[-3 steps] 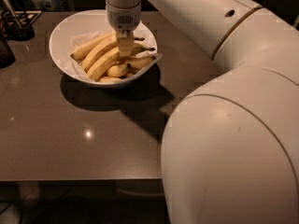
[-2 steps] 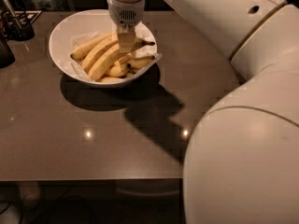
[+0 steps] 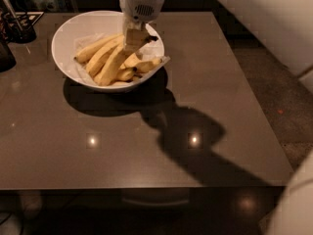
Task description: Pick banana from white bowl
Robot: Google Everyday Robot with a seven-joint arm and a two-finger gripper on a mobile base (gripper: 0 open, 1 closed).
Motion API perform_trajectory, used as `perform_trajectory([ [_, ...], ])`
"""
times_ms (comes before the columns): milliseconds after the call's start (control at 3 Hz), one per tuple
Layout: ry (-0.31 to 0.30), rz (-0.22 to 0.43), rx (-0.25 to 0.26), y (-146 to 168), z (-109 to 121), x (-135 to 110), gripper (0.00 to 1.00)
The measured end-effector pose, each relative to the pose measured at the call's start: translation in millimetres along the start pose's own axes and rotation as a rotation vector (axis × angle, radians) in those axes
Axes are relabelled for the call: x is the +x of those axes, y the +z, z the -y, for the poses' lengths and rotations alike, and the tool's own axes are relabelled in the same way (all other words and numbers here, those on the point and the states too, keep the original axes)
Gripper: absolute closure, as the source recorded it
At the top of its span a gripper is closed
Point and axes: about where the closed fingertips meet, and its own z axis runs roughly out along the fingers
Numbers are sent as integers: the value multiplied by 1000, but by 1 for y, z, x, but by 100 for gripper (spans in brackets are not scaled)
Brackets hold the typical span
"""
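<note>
Gripper is down in the white bowl, right on the upper end of the banana; it's shut, but can't tell whether it has a hold. The banana lies in the pile, not yet lifted, so the grasp and lift-out remain. Count: one bowl, roughly six bananas (they overlap), one gripper.

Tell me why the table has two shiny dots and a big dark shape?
In the camera view, the dots are lights reflected on the glossy table; the dark shape is the robot's shadow; the gripper hangs over the banana in the white bowl.
</note>
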Motion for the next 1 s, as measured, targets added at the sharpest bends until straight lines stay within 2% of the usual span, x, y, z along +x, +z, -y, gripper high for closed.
perform_trajectory([
  [333, 35, 49, 67, -11, 14, 10, 100],
  [667, -46, 29, 70, -25, 17, -18, 100],
  [1000, -103, -4, 37, -21, 16, -33, 100],
])
